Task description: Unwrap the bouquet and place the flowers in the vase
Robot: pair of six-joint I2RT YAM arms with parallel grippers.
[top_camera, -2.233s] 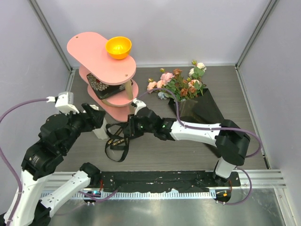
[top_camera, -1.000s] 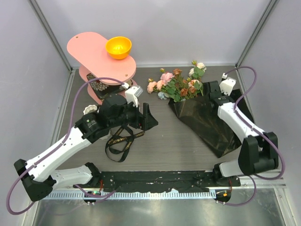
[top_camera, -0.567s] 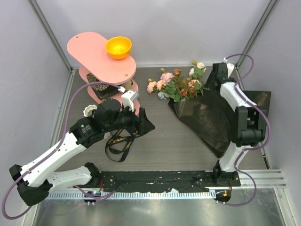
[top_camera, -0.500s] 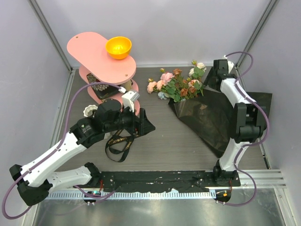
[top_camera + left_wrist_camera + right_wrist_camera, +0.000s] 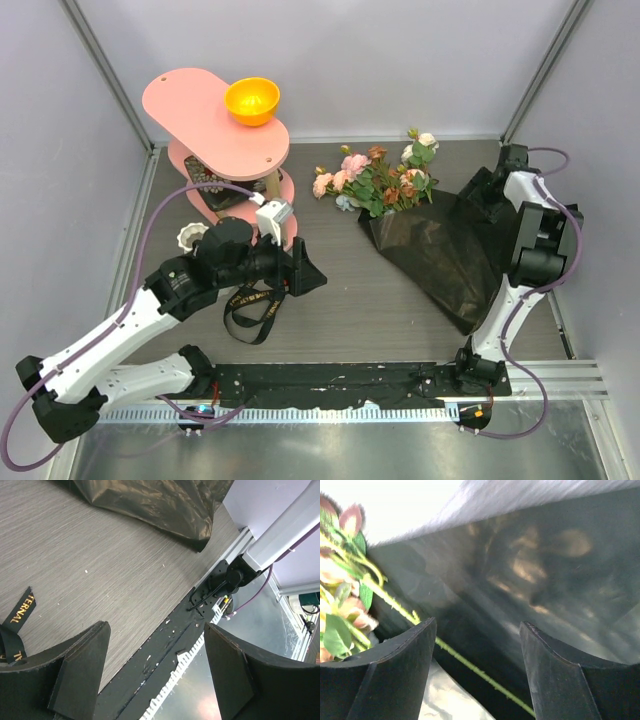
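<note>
Vase (image 5: 187, 236) only overhead, green stem (image 5: 470, 666) against black wrap (image 5: 545, 580) only right wrist

Gold capital letters run along the black ribbon (image 5: 21, 611) at the left edge of the left wrist view, and only "TERNAL" can be made out. In the top view, left of centre, the ribbon's gold lettering is too small to read.

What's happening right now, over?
Left gripper, right gripper open. Flowers lying on opened wrap, not yet in vase. Ribbon loose on table.
</note>
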